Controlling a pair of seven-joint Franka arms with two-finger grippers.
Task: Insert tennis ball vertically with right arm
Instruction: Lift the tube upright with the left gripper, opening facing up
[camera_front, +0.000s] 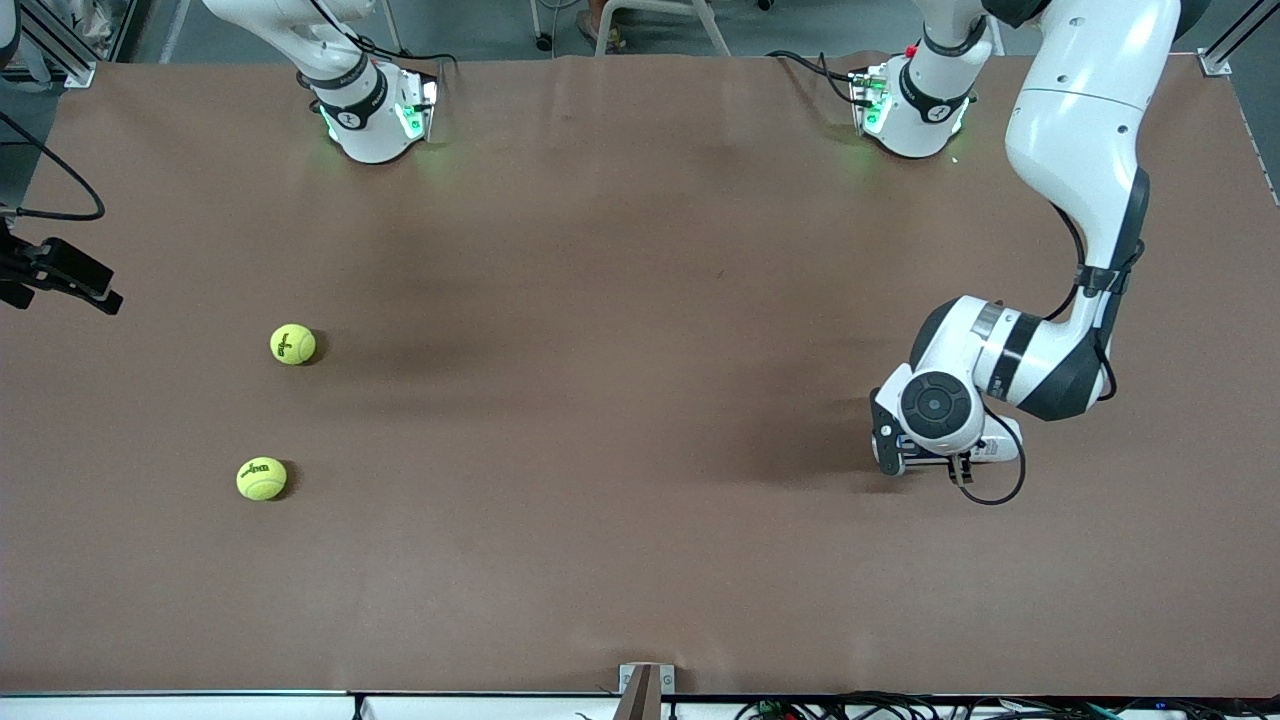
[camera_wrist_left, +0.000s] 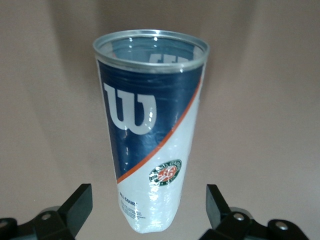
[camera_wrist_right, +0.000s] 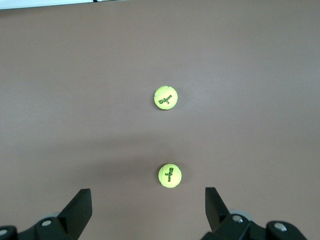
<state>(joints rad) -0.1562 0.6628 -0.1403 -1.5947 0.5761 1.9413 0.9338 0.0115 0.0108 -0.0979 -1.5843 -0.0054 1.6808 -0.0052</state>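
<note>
Right gripper (camera_wrist_right: 147, 197) hangs above the table with its fingers spread wide and nothing between them, looking down on both balls.

Call the table a clock seen from the front camera, with the robot bases at 12. One fuzzy yellow-green tennis ball (camera_front: 292, 344) sits at about 9 o'clock. A second matching tennis ball (camera_front: 261, 479) sits at about 8, nearer the front camera. Both rest loose on the brown matte table (camera_front: 640, 250), well apart from each other, black logos facing up.

A ball has no long axis, so pointing doesn't matter for it. The thing that does have one is the clear plastic ball can with the blue-and-white label (camera_wrist_left: 150, 135). From the left wrist view I'd say it stands on its base, long axis running up and the open metal-rimmed mouth on top. The front view hides it under the left arm, at roughly 3 to 4 o'clock.

Left gripper (camera_wrist_left: 149, 195) waits there, fingers wide either side of the can's lower part and not touching it.

What could go wrong, my guess:
- An off-centre pinch rolls the ball away.
- It's a long carry across the table.
- Nobody is holding the can, so a ball clipping the rim could tip it.
- The mouth looks snug, so a drop that's a bit off could bounce out.
</note>
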